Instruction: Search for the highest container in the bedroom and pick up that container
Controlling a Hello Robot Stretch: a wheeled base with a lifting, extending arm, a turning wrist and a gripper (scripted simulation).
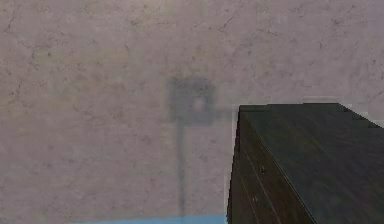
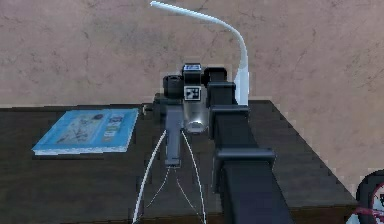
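One tool [image 2: 170,190] hangs over the dark bench [image 2: 60,180], near a blue book [image 2: 88,131], a white lamp [image 2: 241,70] behind; we cannot tell whether it holds anything, nor which way the container lies from it.

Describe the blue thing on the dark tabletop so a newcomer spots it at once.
Find the dark wooden table against the speckled wall. Toward the arm side view's left, a thin light-blue book lies flat on its top. Unlike the white curved-neck lamp standing behind, it is flat and blue.
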